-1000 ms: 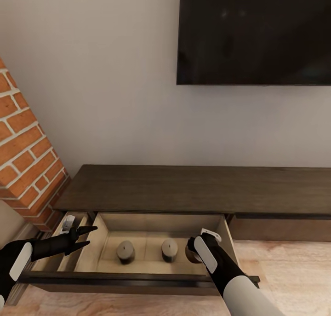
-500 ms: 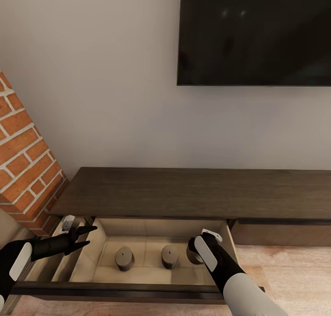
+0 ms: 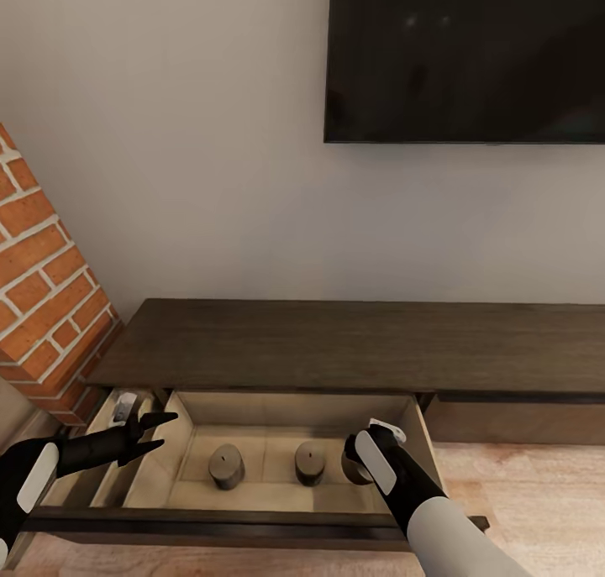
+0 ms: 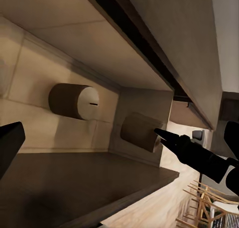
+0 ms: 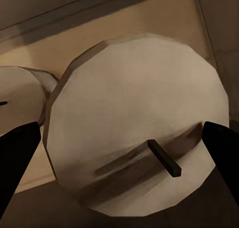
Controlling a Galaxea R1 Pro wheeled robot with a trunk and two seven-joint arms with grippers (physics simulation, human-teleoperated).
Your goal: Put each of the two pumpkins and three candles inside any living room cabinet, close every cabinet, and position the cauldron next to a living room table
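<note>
1. My right fingers [image 5: 119, 153] sit one on each side of a candle [image 5: 137, 128], the dark tips flanking its flat round top with the short wick showing between them; I cannot tell whether they press on the wax or stand just off it.
2. In the head view my right hand [image 3: 370, 459] reaches down into the open drawer [image 3: 277, 497], and that third candle [image 3: 351, 464] is half hidden behind the wrist, near the drawer's right wall.
3. My left fingers [image 3: 155, 432] are spread wide and hold nothing, hovering over the drawer's left edge.
4. Through the left wrist camera one dark fingertip [image 4: 174, 143] crosses in front of a candle [image 4: 139, 131]; a second candle [image 4: 74, 101] stands further along the pale drawer floor.
5. Two candles stand upright in the drawer, apart from each other: one left of middle [image 3: 226, 464], one at the middle [image 3: 309, 461].
6. The drawer belongs to the long dark cabinet [image 3: 361, 346], pulled out toward me.
7. A brick column [image 3: 42, 300] rises at the cabinet's left end, and a dark screen [image 3: 466, 56] hangs on the wall above.
</note>
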